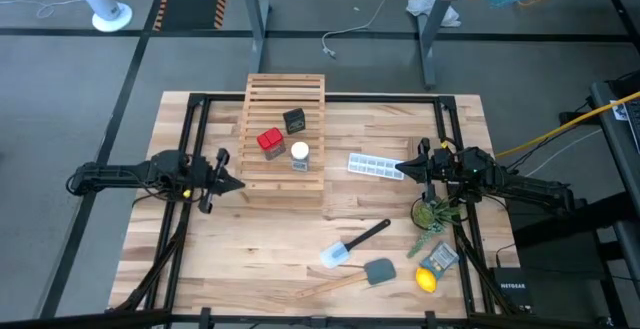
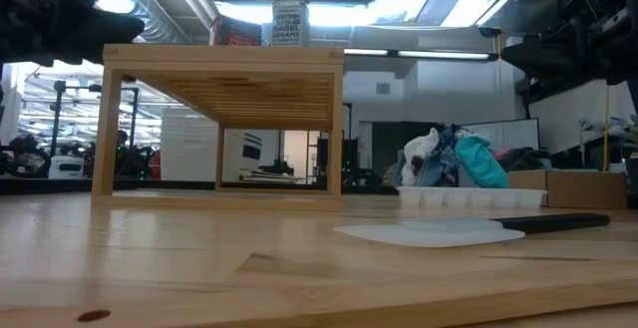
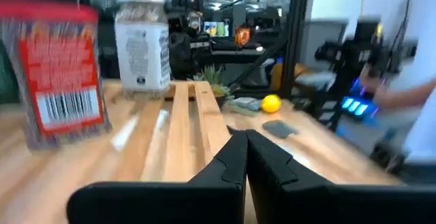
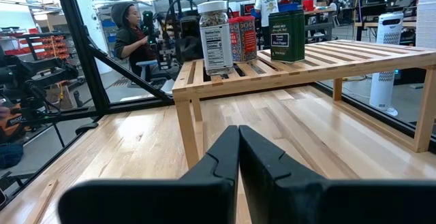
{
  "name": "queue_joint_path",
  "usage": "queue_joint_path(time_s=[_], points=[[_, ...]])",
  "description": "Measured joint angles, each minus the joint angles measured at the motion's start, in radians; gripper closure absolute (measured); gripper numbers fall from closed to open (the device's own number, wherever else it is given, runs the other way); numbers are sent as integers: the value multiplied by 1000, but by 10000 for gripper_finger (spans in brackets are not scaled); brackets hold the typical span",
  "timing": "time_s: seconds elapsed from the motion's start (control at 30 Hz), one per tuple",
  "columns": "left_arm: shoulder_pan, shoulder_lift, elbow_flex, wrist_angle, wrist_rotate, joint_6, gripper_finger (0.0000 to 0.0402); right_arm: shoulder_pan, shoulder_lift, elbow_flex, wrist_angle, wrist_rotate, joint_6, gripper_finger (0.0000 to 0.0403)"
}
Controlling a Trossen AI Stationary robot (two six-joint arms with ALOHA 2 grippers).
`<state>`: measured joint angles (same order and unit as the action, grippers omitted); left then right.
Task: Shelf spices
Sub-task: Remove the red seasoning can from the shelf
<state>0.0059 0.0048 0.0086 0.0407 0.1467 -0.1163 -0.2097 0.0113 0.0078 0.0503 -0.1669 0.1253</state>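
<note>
Closed fingers mark the left end effector (image 1: 233, 182), empty, just beside the left edge of the shelf (image 1: 283, 91). Opposite, the right end effector (image 1: 405, 167) is pinched closed too, near an ice tray (image 1: 375, 166) on the bench (image 1: 280, 244). Red box (image 1: 270, 141), black tin (image 1: 294, 121) and clear jar (image 1: 299, 154) stand upright together on the shelf's slats.

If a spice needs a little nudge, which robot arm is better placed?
Probably the left. Its end effector sits right beside the shelf, near the red spice. The right end effector waits farther off, beyond the ice-cube tray.
</note>
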Motion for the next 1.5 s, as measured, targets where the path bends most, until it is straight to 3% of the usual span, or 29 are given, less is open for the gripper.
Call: queue_joint_path(time_s=[0.07,0.23,0.53,0.7,0.97,1.17,1.33,1.5], points=[[0,0,0,3,0,-90,400,0,0,0,1,0,0,386],[3,0,0,57,-63,-111,400,0,0,0,2,1,0,386],[3,2,0,135,-149,-7,400,0,0,0,5,2,0,386],[3,2,0,161,-291,-77,391,0,0,0,7,3,0,386],[3,50,0,137,-339,-141,288,0,0,0,9,82,0,386],[3,116,0,252,-341,-143,212,0,0,0,9,97,0,386],[3,208,1,387,-342,-150,180,0,0,0,8,97,0,386],[3,340,44,387,-362,-87,174,0,0,0,9,97,0,386]])
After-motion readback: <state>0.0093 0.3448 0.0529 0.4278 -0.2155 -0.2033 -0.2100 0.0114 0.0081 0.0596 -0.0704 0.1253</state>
